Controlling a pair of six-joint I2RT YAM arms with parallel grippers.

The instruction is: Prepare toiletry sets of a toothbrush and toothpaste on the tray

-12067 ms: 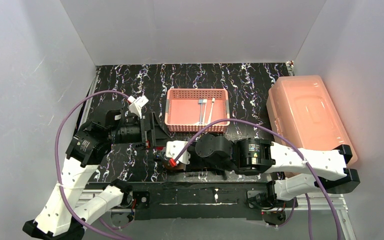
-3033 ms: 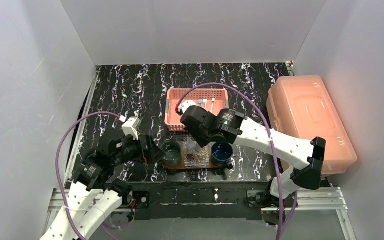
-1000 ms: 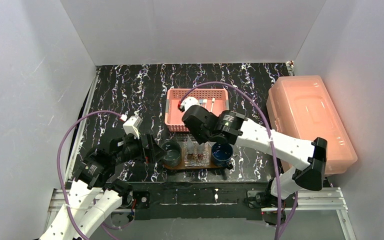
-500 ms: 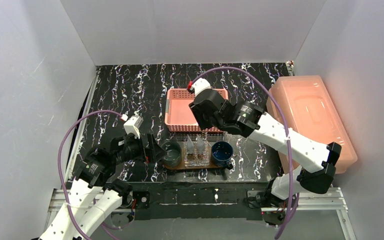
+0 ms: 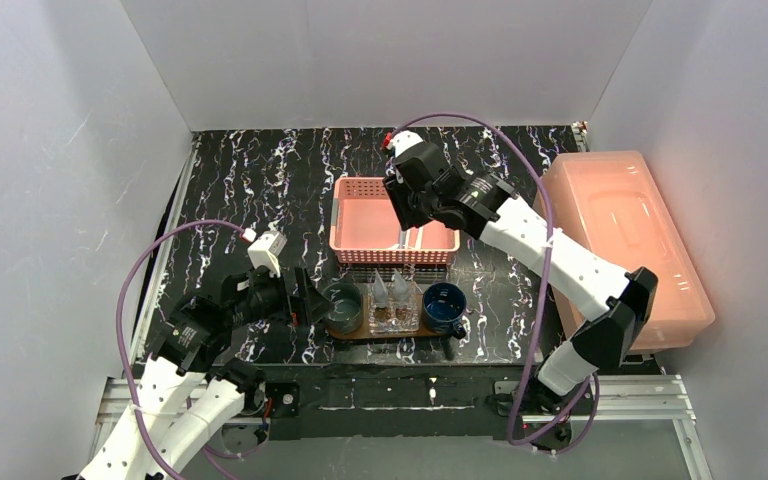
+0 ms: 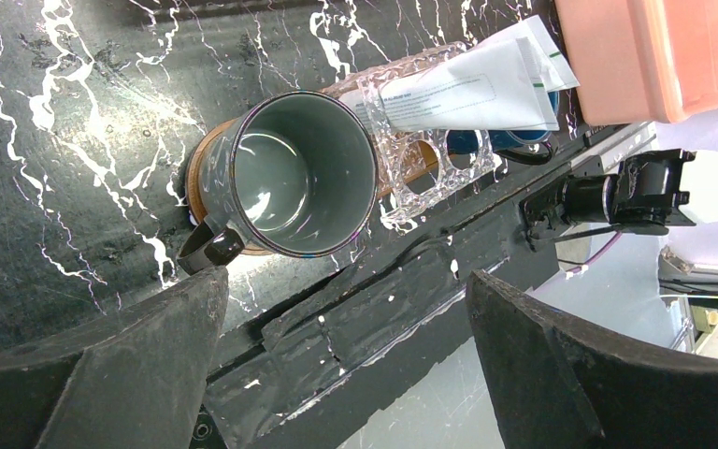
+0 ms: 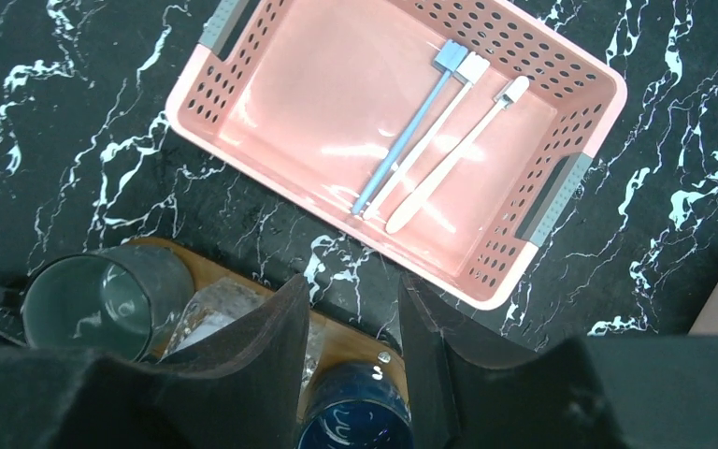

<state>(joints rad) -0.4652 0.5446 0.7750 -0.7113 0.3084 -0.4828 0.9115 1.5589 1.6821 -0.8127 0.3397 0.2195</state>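
Note:
The dark wooden tray (image 5: 390, 331) lies near the front edge. It bears a grey mug (image 5: 343, 304), a clear glass holder (image 5: 393, 314) and a blue cup (image 5: 444, 306). Two white toothpaste tubes (image 5: 390, 290) stand in the holder; the left wrist view shows them too (image 6: 467, 89). Three toothbrushes (image 7: 430, 140), one blue and two pale, lie in the pink basket (image 7: 575, 112). My right gripper (image 7: 353, 285) hangs above the basket's near side, open and empty. My left gripper (image 6: 346, 281) is wide open just left of the mug (image 6: 299, 173), holding nothing.
A large translucent pink lidded box (image 5: 620, 240) stands at the right edge. The basket (image 5: 339, 215) sits just behind the tray. White walls close in the marbled black table on three sides. A metal rail runs along the front edge.
My right arm has moved away from the tray and swung back over the basket, its jaws opening a little. The toothpaste tubes now stand uncovered in the holder. The left arm has moved lower.

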